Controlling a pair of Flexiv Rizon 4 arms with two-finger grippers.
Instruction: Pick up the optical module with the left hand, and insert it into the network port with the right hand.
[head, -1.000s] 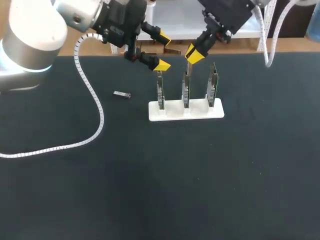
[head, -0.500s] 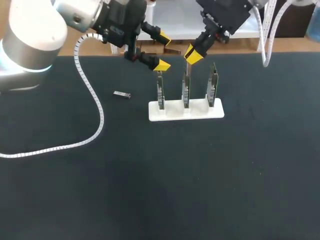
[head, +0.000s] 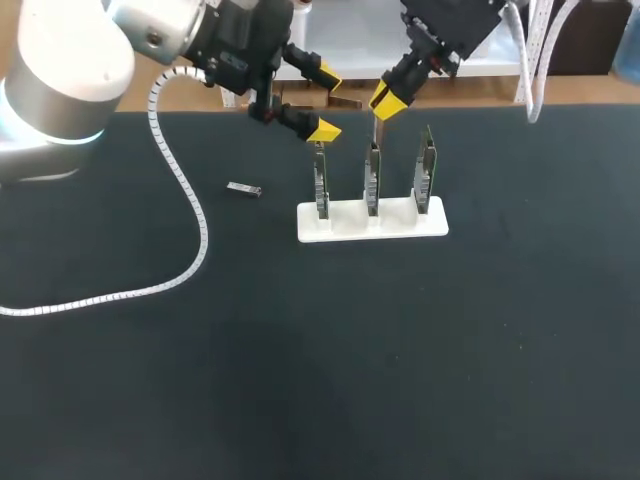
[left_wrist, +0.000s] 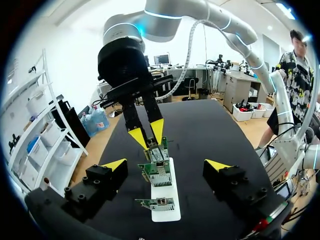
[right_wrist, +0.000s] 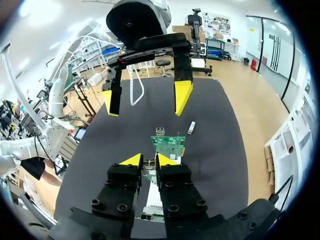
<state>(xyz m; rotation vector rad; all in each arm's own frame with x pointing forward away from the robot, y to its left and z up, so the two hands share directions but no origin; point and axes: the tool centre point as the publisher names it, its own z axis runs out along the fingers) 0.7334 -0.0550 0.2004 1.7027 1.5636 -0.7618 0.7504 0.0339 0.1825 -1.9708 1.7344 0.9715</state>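
The optical module (head: 244, 189), a small silver piece, lies on the black table left of the white stand (head: 342, 228); it also shows in the right wrist view (right_wrist: 191, 127). Three green circuit boards stand upright in the stand: left (head: 321, 183), middle (head: 372, 182), right (head: 427, 170). My left gripper (head: 325, 102) hangs wide open above the left board, well right of and above the module. My right gripper (head: 385, 99) hovers above the middle board (right_wrist: 168, 145), fingers only narrowly apart. I see a thin silver piece between them (left_wrist: 148, 134).
The left arm's white ribbed cable (head: 185, 200) trails across the table's left part. The table's back edge runs just behind the two grippers. The stand (left_wrist: 165, 212) lies straight ahead of the left gripper.
My right gripper has barely moved. The left arm and the module have not moved.
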